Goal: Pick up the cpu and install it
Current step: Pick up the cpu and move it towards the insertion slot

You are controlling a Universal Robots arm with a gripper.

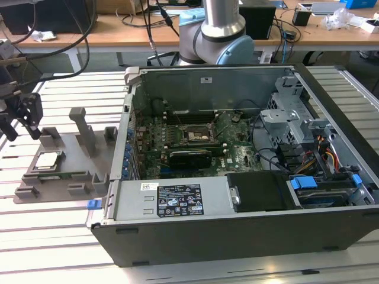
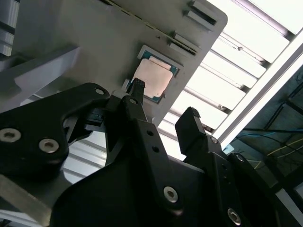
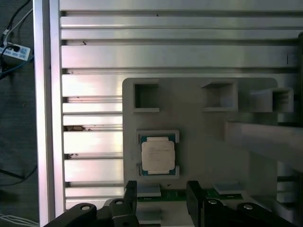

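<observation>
Closest to me the open computer case lies on the slatted table, its bare motherboard socket showing inside. Off to the exterior view's left sits the grey holder tray — the cpu lies flat in its recess, silver top up. The gripper hangs above the tray, jaws part open and holding nothing — in the first wrist view the cpu sits just beyond the fingertips. Further back stands the arm's base, then a cluttered desk.

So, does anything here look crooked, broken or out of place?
Nothing stands out. The cpu lies flat and square in its recess on the holder tray, and the open gripper hovers over it, holding nothing.
</observation>
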